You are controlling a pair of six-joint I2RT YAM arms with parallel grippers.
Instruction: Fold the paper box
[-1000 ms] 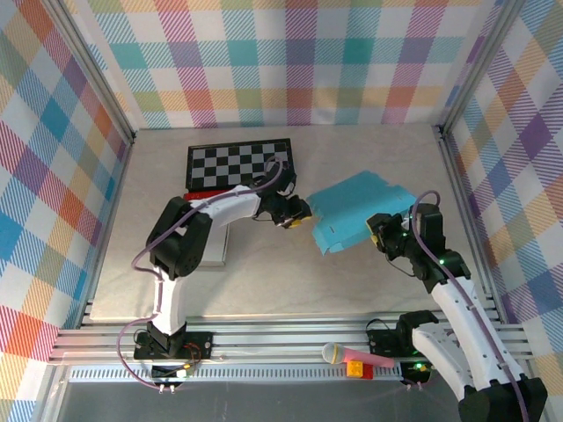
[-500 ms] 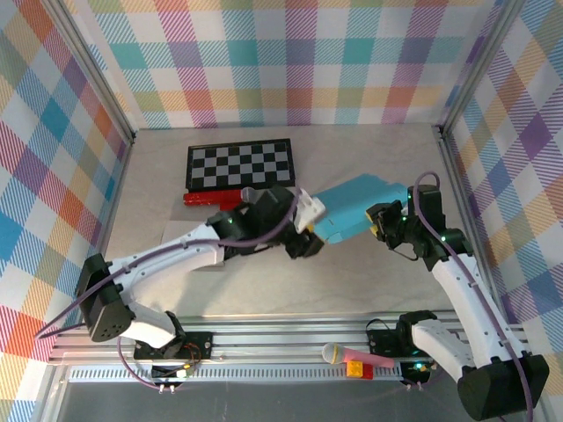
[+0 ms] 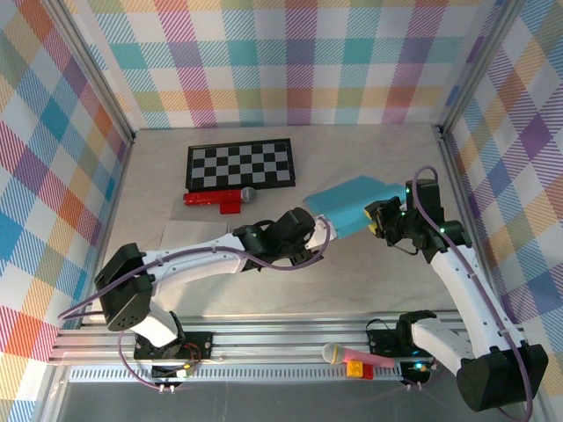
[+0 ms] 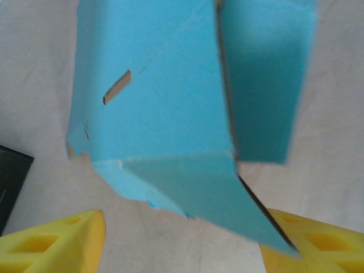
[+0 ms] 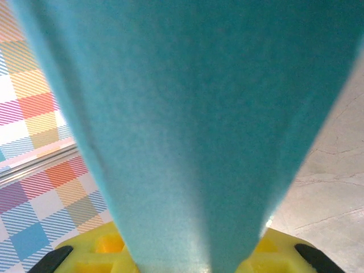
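Top external view, from the left: chessboard [image 3: 239, 164] flat at the back of the worktop [image 3: 352, 281], red-handled microphone [image 3: 220, 199] just in front of it, both well apart from the folding and seemingly parked there out of the way.

Further right, left arm [image 3: 211, 259] stretched low across the middle, left jaws brought up to the near-left edge of the blue paper box [image 3: 356, 202]. Through the left wrist camera: spread wide, yellow fingertips [image 4: 62, 244] at the two bottom corners, gripping nothing, one pointed flap corner [image 4: 267, 227] just overlapping the right-hand fingertip. Probably held that wide to straddle or nudge a flap rather than pinch it. Slot [image 4: 116, 87] cut in the upper panel, likely meant to take a tab.

Right again, right jaws clenched on the box's far-right end, seemingly keeping that end raised as an anchor while the other side gets worked. Through the right wrist camera: blue panel running straight down between the yellow fingers [image 5: 108, 244]. Judging by the loose flaps, not yet closed up.
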